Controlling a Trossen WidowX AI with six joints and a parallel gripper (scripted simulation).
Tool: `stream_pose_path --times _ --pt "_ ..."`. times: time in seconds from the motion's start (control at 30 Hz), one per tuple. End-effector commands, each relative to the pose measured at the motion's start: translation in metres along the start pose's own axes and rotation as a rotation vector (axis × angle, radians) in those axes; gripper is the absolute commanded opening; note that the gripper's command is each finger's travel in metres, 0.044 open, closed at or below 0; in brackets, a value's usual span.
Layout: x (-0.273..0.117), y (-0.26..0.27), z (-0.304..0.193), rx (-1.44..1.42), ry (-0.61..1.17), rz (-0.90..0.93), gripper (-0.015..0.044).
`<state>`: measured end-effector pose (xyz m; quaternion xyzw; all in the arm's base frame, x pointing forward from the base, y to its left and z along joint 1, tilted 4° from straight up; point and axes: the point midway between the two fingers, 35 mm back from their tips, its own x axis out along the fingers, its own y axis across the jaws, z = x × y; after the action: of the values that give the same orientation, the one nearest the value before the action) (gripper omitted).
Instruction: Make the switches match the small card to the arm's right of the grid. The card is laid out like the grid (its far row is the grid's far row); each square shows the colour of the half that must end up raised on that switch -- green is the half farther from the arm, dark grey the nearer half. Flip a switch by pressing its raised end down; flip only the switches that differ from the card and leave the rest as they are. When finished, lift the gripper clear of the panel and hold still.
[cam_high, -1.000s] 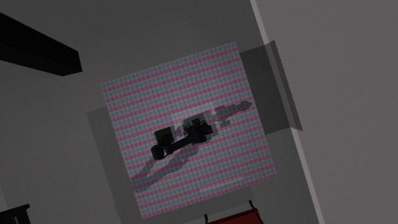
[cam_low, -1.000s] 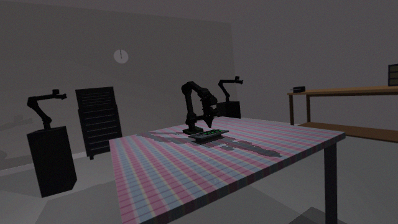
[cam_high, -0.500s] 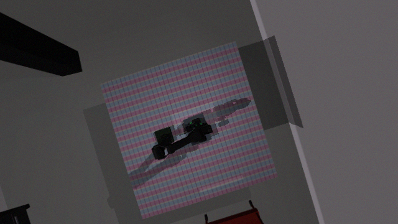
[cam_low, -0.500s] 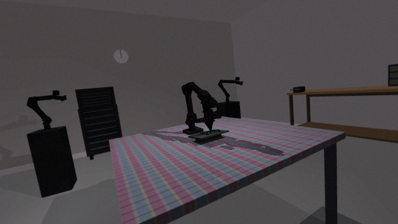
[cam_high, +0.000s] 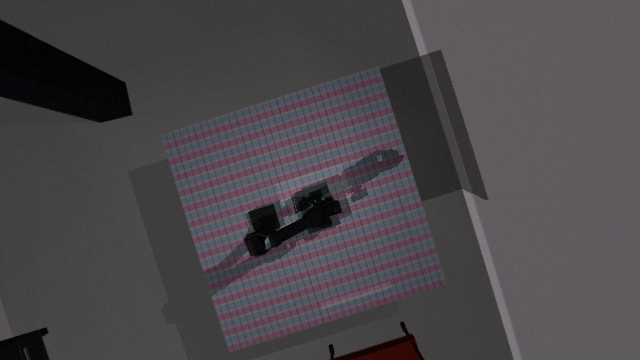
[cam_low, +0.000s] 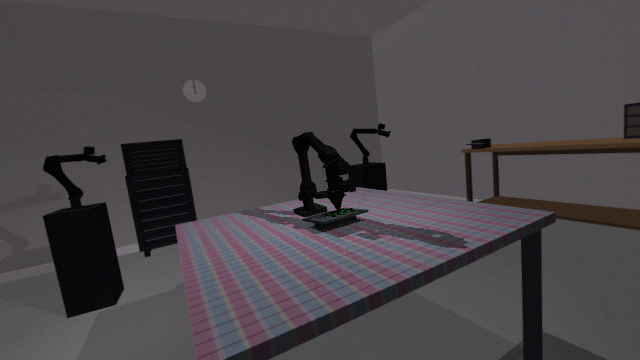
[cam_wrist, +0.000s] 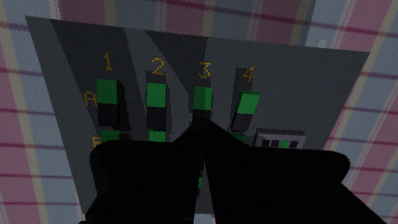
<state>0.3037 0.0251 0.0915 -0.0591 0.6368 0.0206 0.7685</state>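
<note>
The grey switch panel (cam_wrist: 305, 85) (cam_low: 311, 219) lies under my gripper (cam_wrist: 201, 123) (cam_low: 339, 209), which is shut and empty. Its joined tips are low over the panel; in the wrist view they cover the near edge of switch A3 (cam_wrist: 202, 98). Whether they touch it I cannot tell. Switches A1 (cam_wrist: 107, 92), A2 (cam_wrist: 156, 95) and A4 (cam_wrist: 248, 103) show green far halves and dark near halves; raised ends are hard to tell in the dim light. Row B is partly hidden, the lower rows mostly. The card (cam_wrist: 258, 135) shows its far row: only the third square is green.
The panel stands on a checked tablecloth (cam_high: 300, 125) (cam_low: 280, 280). The arm's base (cam_low: 310, 209) is close behind the panel. The arm's shadow crosses the panel and cloth. Other arms on black pedestals (cam_low: 87, 255) and a wooden bench (cam_low: 550, 146) stand away from the table.
</note>
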Motion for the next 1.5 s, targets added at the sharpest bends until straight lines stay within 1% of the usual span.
stream_pose_path --times 0.0,1.47 --pt "0.0007 0.0004 -0.0003 -0.004 0.001 0.003 0.0000" --pt "0.0054 0.0004 -0.0005 -0.004 0.001 0.003 0.0000"
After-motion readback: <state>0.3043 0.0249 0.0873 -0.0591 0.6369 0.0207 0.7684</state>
